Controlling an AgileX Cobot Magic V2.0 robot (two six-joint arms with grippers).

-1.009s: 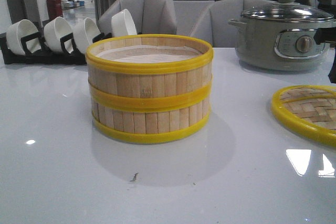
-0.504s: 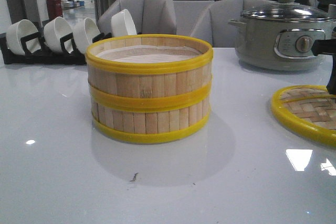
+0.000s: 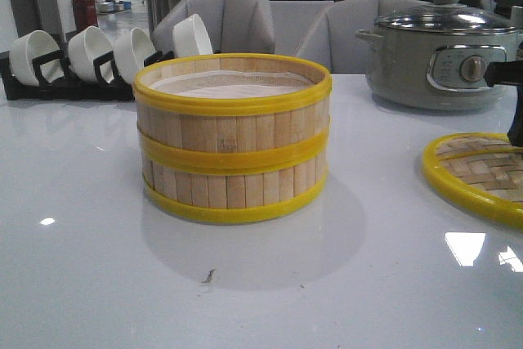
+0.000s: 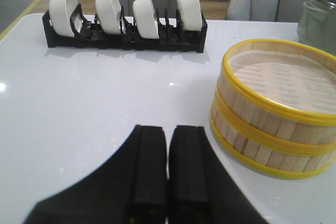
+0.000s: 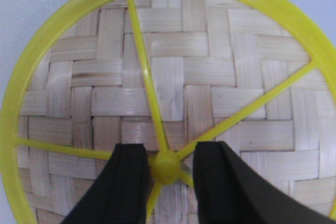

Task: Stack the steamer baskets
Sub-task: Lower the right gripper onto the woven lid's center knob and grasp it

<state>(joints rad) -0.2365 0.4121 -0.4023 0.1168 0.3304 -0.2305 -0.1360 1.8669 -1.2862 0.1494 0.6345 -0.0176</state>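
Note:
Two steamer baskets stand stacked mid-table, the upper basket (image 3: 233,116) squarely on the lower basket (image 3: 233,187). The stack also shows in the left wrist view (image 4: 273,114). My left gripper (image 4: 169,129) is shut and empty, low over the table beside the stack and apart from it. My right gripper (image 5: 169,151) is open above the flat woven lid (image 5: 168,77). Its fingers stand on either side of the lid's yellow centre knob (image 5: 167,167). In the front view only a dark part of the right arm (image 3: 516,120) shows at the right edge.
The woven yellow-rimmed lid (image 3: 478,173) lies flat at the right. A grey electric pot (image 3: 441,63) stands behind it. A black rack of white bowls (image 3: 82,63) sits at the back left, also in the left wrist view (image 4: 123,30). Grey chairs stand beyond the table.
The right arm has come down at the right edge over the lid during the last second. The basket stack and the lid have not moved.

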